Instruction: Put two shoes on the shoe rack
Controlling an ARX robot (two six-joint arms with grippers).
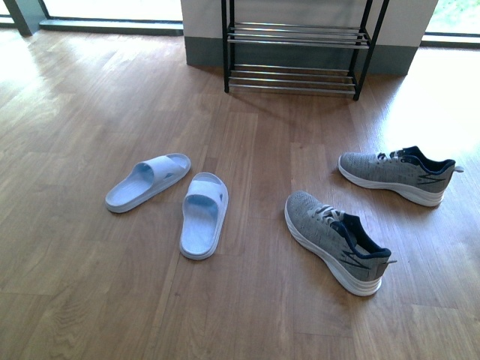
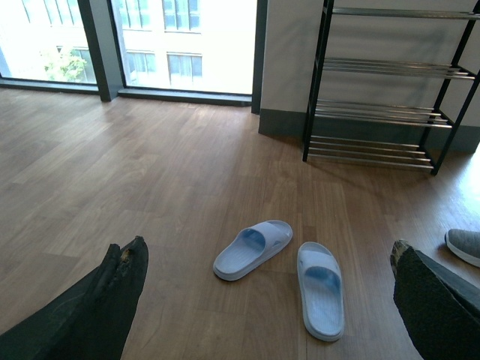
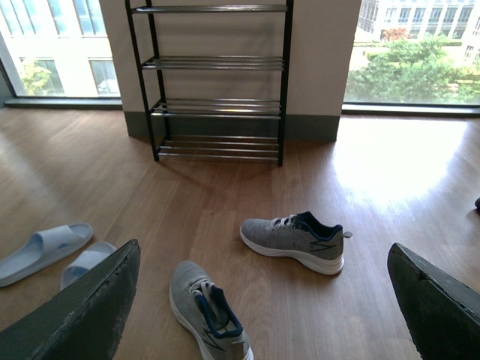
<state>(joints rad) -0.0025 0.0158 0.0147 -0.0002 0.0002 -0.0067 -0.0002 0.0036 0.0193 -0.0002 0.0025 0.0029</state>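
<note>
You have a wooden floor [image 1: 75, 97] running to a window [image 1: 112, 7] at upper left. A pale slipper [image 1: 148, 181] and second slipper [image 1: 204, 215] lie left of centre. The shoe rack [image 1: 296, 36] stands top centre against a white wall [image 1: 202, 19]. Right of centre, on the floor, lie the near sneaker [image 1: 336, 241] and far sneaker [image 1: 396, 174]. Your left gripper [image 2: 264, 247] and right gripper [image 3: 262, 249] gape wide, holding nothing.

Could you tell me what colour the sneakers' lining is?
Navy, clearest in the front view on the nearer sneaker.
</note>
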